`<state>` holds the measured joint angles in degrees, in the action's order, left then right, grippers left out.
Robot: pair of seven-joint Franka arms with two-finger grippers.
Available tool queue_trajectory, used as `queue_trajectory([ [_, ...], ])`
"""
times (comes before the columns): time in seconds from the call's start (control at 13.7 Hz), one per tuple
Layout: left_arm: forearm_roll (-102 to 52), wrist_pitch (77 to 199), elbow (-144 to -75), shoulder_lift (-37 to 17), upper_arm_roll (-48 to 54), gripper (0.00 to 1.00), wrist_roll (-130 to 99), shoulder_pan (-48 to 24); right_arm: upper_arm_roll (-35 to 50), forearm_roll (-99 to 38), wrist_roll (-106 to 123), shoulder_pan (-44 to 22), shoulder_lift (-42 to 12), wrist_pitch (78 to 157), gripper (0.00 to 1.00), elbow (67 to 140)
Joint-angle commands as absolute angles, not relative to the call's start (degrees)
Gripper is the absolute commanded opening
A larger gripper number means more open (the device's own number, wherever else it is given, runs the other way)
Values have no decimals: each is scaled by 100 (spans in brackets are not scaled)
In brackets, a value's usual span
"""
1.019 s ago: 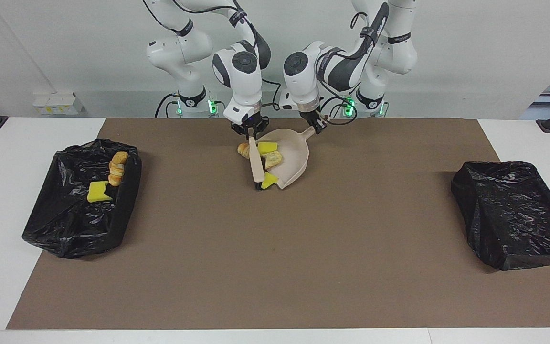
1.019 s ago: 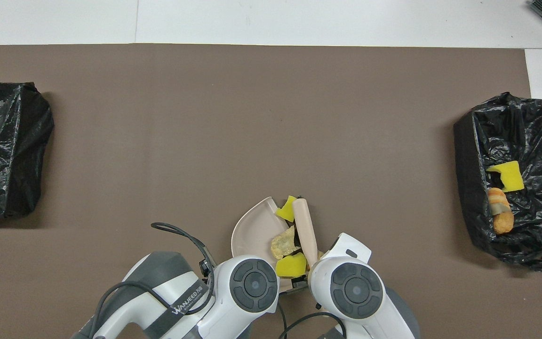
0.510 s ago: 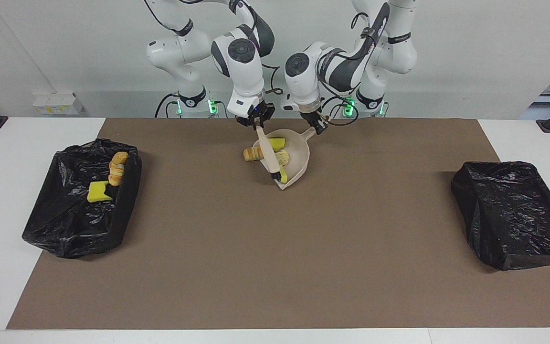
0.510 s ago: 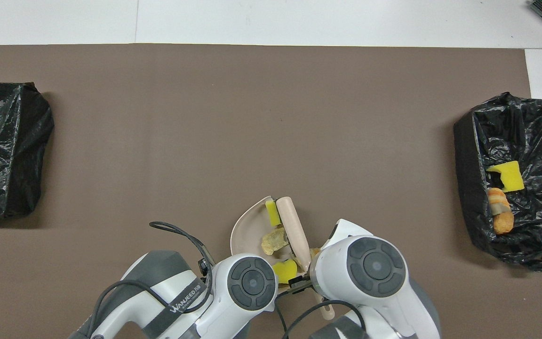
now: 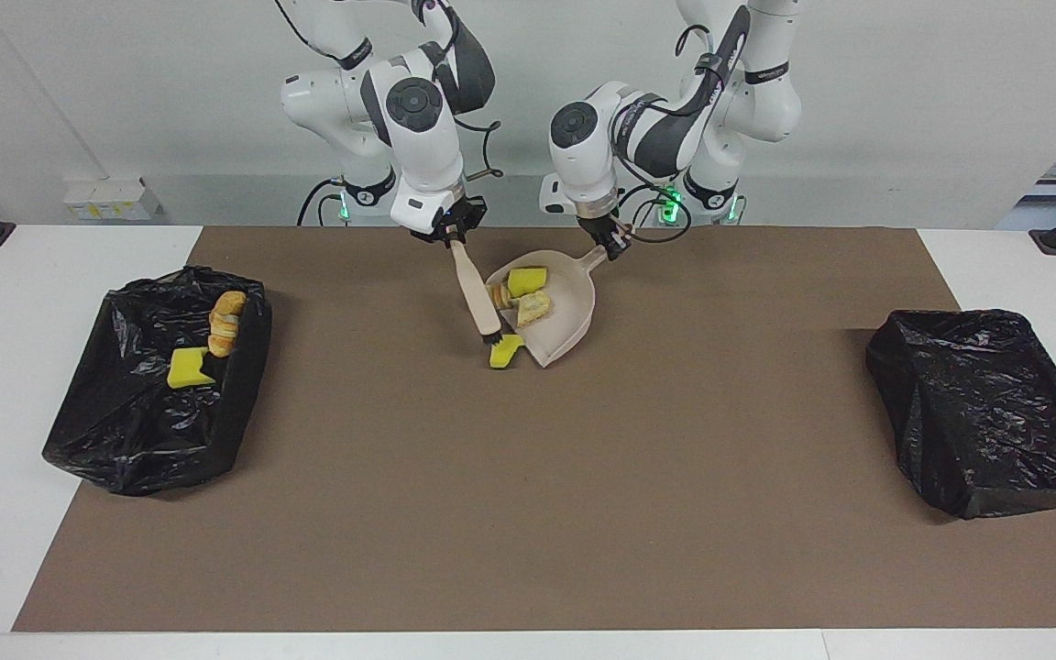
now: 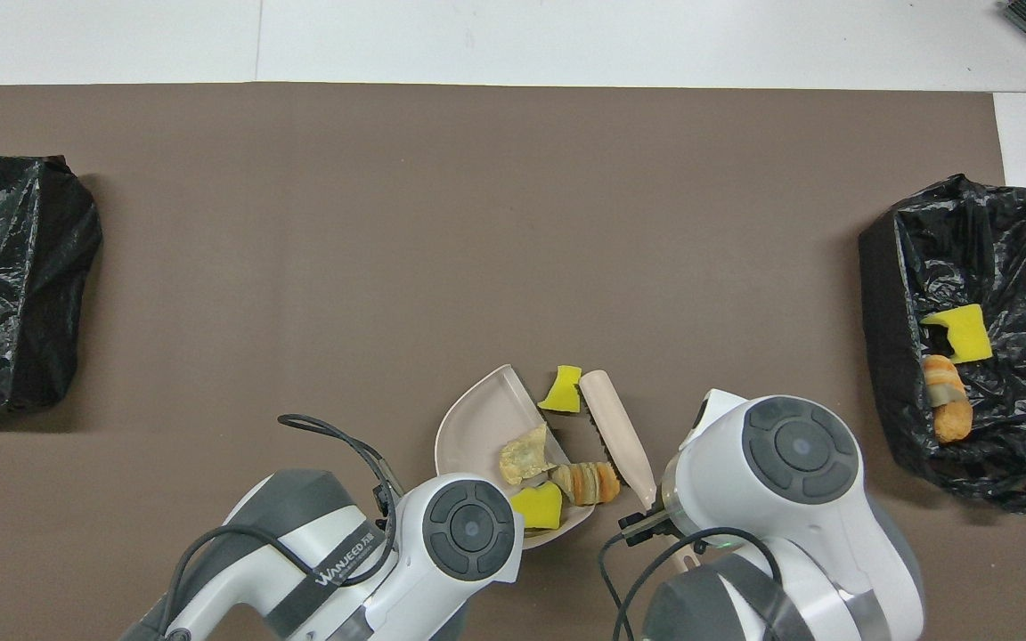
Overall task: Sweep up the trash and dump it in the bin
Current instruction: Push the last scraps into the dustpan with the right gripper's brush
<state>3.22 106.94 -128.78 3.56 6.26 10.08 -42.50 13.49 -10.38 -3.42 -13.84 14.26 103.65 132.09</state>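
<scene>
brush (image 5: 476, 291) swings out of the dustpan (image 5: 569, 316) toward the right arm's end; bristles now beside the pan mouth. one yellow scrap (image 5: 504, 349) lies on the mat just outside the lip, touching the bristles. two scraps (image 5: 522, 291) sit inside the pan, the striped bread piece lies across the lip. right gripper (image 5: 448, 235) pinches the brush handle; left gripper (image 5: 609, 243) pinches the pan handle. judgement: one more stroke needed before dumping. bin (image 5: 154, 378) near the right arm's end holds two scraps.
</scene>
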Motion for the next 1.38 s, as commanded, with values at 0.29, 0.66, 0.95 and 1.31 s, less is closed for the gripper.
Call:
queue_trajectory([
  [0.29,316,10731,-13025,457,633,0,1687,-4175,1415,-414,-509,-968,2426,10959,0,14423],
  [0.66,316,10740,-13025,448,624,0,1679,-4175,1450,-387,-948,-1028,1908,11601,0,14423],
  [0.95,316,10758,-13025,448,624,0,1679,-4166,1459,-396,-1397,-1397,1679,11829,0,14423],
  [1.31,316,10740,-13025,448,624,0,1696,-4166,1459,-719,-1468,-1669,1450,12129,0,14379],
])
